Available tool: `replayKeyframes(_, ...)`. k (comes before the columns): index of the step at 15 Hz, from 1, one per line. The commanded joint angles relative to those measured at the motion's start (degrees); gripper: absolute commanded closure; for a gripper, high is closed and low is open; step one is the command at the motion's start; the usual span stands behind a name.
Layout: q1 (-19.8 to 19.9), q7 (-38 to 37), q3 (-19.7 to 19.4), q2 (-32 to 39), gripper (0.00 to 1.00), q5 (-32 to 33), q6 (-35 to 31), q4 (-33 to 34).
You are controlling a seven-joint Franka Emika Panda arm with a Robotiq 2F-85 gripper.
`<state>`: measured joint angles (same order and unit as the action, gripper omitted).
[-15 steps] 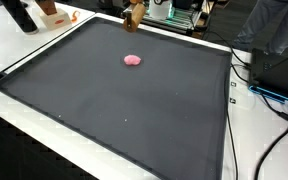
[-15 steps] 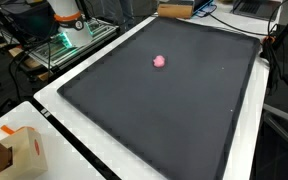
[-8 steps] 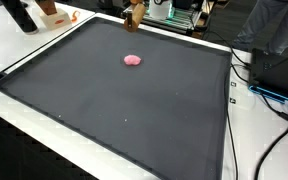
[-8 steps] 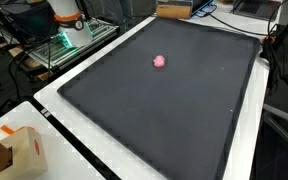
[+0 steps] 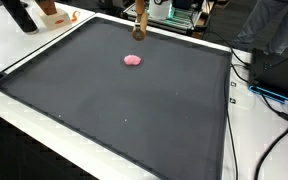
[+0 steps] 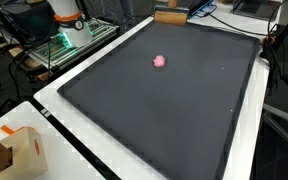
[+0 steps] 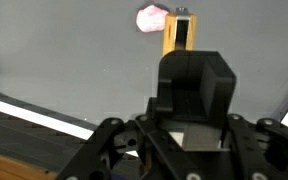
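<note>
Lowering since a second ago, the pincer point(image 7: 181, 50) pinches an upright wooden roller point(image 5: 139, 24) above the far edge of the black mat point(image 5: 114, 110). That brings the roller nearer the pink lump point(image 5: 133, 60), which lies apart from it on the mat.

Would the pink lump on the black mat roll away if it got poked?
The pink lump is small, so it is probably light. It looks low and bumpy, not round like a ball, so a poke would likely scoot it rather than roll it. Its soft-looking outline hints it may squish.
</note>
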<state>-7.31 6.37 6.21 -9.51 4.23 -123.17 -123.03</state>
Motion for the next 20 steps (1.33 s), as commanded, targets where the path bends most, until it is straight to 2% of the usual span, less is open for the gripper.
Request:
replayKeyframes(1, -0.29, 10.66, -1.42, 2.22, 0.76, -4.68, 1.46, -0.58)
replayKeyframes(5, 0.37, 21.0, -2.54, 3.57, 0.76, -8.32, -0.6, -2.79)
replayKeyframes(9, 1.06, 26.33, -3.29, 3.99, 0.76, -11.06, -3.18, -5.48)
replayKeyframes(20, 1.22, 27.7, -3.11, 5.5, 0.76, -10.47, -15.22, -12.68)
